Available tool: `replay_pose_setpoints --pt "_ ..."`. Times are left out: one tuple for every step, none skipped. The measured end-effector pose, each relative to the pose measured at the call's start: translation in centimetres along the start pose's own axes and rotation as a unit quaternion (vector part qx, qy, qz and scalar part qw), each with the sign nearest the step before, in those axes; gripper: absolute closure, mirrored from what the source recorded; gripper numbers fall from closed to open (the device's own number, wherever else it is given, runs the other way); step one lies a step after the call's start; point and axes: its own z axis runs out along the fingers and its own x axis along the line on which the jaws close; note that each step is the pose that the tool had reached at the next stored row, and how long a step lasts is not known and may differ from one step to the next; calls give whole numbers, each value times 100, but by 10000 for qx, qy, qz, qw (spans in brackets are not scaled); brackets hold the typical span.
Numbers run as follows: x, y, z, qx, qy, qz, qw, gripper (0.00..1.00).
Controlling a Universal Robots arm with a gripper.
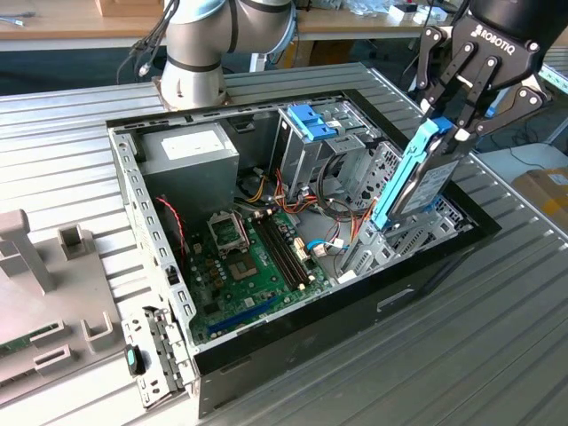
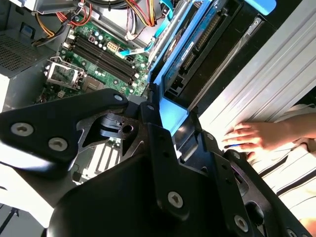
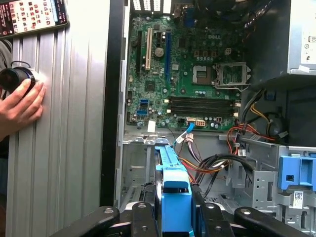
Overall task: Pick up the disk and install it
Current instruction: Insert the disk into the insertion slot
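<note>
The disk (image 1: 428,177), grey metal in a bright blue carrier frame, stands on edge and tilted over the open computer case (image 1: 133,177). Its lower end reaches the drive bay (image 1: 399,240) on the exterior view's right side of the case. My black gripper (image 1: 454,129) is shut on the disk's upper end. Both wrist views show the blue frame (image 2: 173,116) (image 3: 173,185) clamped between the fingers (image 2: 158,148), pointing down into the case. The disk's connector edge (image 2: 197,44) faces the bay.
In the case lie the green motherboard (image 1: 248,257), a grey power supply box (image 1: 191,151), a silver cage with a blue latch (image 1: 311,120) and loose cables (image 3: 207,163). A person's hand (image 3: 19,106) rests on the ribbed table beside the case. Grey fixtures (image 1: 27,257) stand at the exterior view's left.
</note>
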Motion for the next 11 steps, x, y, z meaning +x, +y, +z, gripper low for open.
replay_pose_setpoints --pt "0 -1 0 -1 0 60 10000 64" --pt "2 -3 0 -1 0 62 10000 64" --pt "6 -3 5 -1 -1 62 10000 64" --pt "15 -3 13 -1 0 63 10000 64" --pt "23 -3 22 -1 -1 64 10000 64" --pt "27 -3 36 -1 0 65 10000 64" --pt "32 -3 70 -1 -1 64 10000 64" --pt "36 -3 88 -1 -1 64 10000 64" --pt "37 -3 97 -1 -1 64 10000 64" --pt "38 -3 108 -1 0 64 10000 64" --pt "41 -3 122 -1 -1 64 10000 64"
